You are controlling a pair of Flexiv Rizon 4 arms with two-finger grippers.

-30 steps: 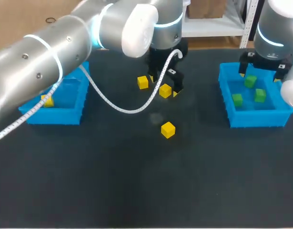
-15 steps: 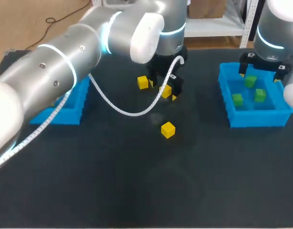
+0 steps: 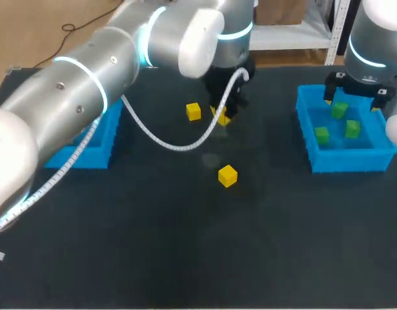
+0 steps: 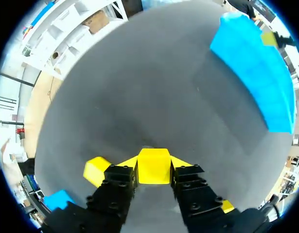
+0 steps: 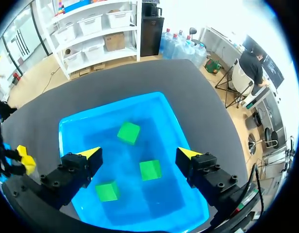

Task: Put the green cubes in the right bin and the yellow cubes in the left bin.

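Observation:
My left gripper (image 3: 222, 115) is shut on a yellow cube (image 3: 221, 117) at the table's back middle; in the left wrist view the cube (image 4: 154, 166) sits tight between both fingers. A second yellow cube (image 3: 193, 111) lies just to its left, also seen beside the fingers (image 4: 96, 170). A third yellow cube (image 3: 228, 175) lies nearer the front. My right gripper (image 5: 139, 156) hangs open over the right bin (image 3: 346, 161), which holds three green cubes (image 5: 128, 132) (image 5: 150, 170) (image 5: 106, 191). My left arm hides most of the left bin (image 3: 95, 155).
The right bin (image 4: 256, 68) shows far ahead of the left gripper, across bare black tabletop. The left arm's white cable (image 3: 166, 143) loops low over the table between the left bin and the cubes.
The left gripper's fingers came down around the yellow cube and closed on it. The right arm has stayed still over the right bin.

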